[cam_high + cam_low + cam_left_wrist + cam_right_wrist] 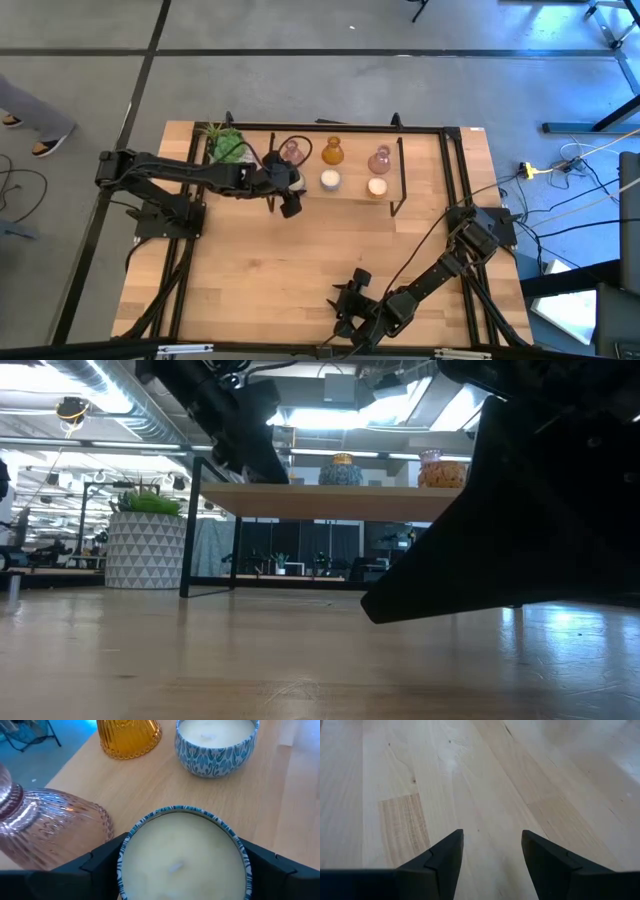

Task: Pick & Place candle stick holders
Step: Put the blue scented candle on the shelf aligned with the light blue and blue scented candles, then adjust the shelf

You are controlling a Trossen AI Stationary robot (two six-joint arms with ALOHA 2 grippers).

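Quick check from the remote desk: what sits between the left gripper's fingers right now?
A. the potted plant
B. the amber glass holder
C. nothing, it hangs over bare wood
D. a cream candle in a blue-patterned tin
D: in the left wrist view the left gripper has a dark finger on each side of the cream candle in a blue-patterned tin, while the amber glass holder stands apart beyond it.
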